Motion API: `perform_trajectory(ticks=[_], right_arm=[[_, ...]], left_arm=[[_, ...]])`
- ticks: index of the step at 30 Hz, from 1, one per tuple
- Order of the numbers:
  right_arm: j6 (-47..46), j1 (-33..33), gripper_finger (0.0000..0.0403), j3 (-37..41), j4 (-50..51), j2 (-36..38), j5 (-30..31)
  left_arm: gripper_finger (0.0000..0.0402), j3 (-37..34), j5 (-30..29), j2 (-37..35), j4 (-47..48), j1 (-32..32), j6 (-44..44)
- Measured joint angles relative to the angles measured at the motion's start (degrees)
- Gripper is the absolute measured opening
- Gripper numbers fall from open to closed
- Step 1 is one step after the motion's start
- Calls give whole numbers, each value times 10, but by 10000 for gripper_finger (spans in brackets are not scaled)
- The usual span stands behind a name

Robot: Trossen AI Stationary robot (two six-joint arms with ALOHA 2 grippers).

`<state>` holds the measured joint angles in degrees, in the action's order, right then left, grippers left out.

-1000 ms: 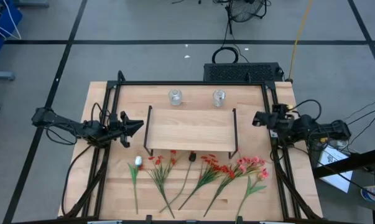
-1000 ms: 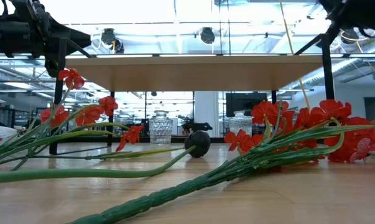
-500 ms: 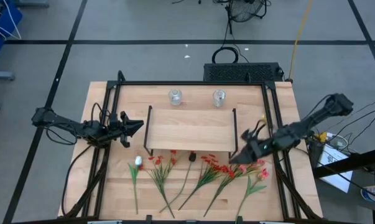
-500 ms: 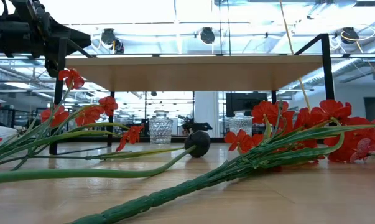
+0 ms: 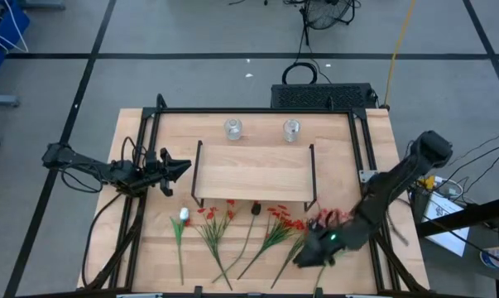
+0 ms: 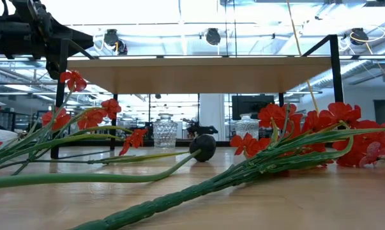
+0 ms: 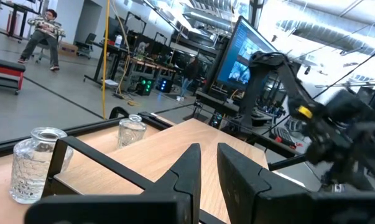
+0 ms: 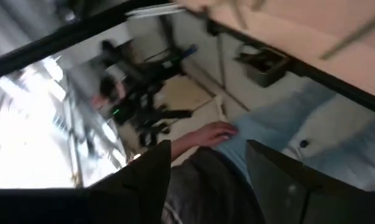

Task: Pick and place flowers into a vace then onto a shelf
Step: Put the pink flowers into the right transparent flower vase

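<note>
Right gripper [image 5: 303,258], fingers apart, blurs over flowers [image 5: 274,228]; left gripper [image 5: 181,166] fingers narrow.

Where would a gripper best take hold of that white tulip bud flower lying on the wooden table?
Probably mid-stem on the white tulip bud flower, coming straight down from above: the thin green stem lies flat, with bare wood on either side there, and the bud looks too fragile to squeeze.

Shelf [image 5: 253,172] sat mid-table, two glass vases [image 5: 233,128] [image 5: 291,129] behind it near the far edge. Flowers [image 5: 232,228] lay in a row in front of the shelf along the near edge. Left gripper [image 5: 183,167] hung just left of the shelf; right gripper [image 5: 303,258] was over the row's right end.
</note>
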<state>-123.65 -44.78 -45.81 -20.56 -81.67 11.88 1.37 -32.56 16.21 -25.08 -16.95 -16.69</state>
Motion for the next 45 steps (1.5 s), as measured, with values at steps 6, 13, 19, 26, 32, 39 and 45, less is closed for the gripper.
perform_trajectory(ticks=[6,13,19,26,32,39,45], right_arm=[[-91,13,201,-98,67,-134,-45],[-105,42,201,-214,287,-207,-125],[-110,49,201,-239,412,-224,-120],[-108,83,200,-239,404,-264,-117],[-111,84,200,-239,398,-280,-128],[-117,81,200,-238,438,-276,-151],[-115,104,200,-238,469,-276,-154]], left_arm=[[58,0,0,0,0,0,0],[58,0,0,0,0,0,0],[58,0,0,0,0,0,0],[58,0,0,0,0,0,0],[58,0,0,0,0,0,0],[58,0,0,0,0,0,0],[58,0,0,0,0,0,0]])
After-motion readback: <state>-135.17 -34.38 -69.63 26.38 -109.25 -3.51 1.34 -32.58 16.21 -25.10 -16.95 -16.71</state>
